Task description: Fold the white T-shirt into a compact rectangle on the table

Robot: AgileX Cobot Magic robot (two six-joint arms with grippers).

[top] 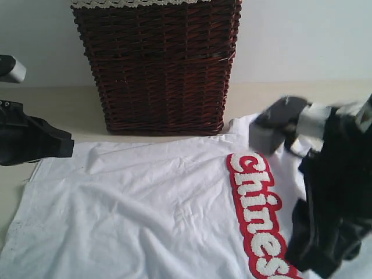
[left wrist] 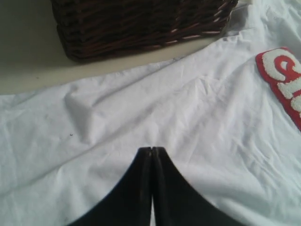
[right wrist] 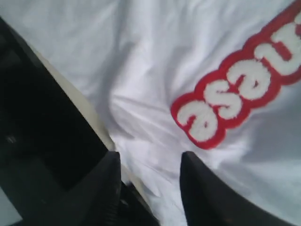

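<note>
The white T-shirt (top: 133, 203) lies spread and lightly wrinkled over the table (top: 58, 110), its red-outlined lettering (top: 256, 209) running down the right side. My left gripper (left wrist: 151, 149) is shut, fingertips pressed together with no cloth showing between them, hovering over the shirt (left wrist: 141, 108); in the exterior view it sits at the shirt's far left corner (top: 64, 145). My right gripper (right wrist: 149, 162) is open, its fingers (right wrist: 190, 165) apart over the shirt's edge (right wrist: 150, 70) beside the lettering (right wrist: 240, 89). The right arm (top: 331, 192) covers the shirt's right side.
A dark brown wicker basket (top: 163, 64) with a lace-trimmed liner stands at the back, right behind the shirt's far edge, and shows close ahead in the left wrist view (left wrist: 141, 23). A pale wall rises behind the table.
</note>
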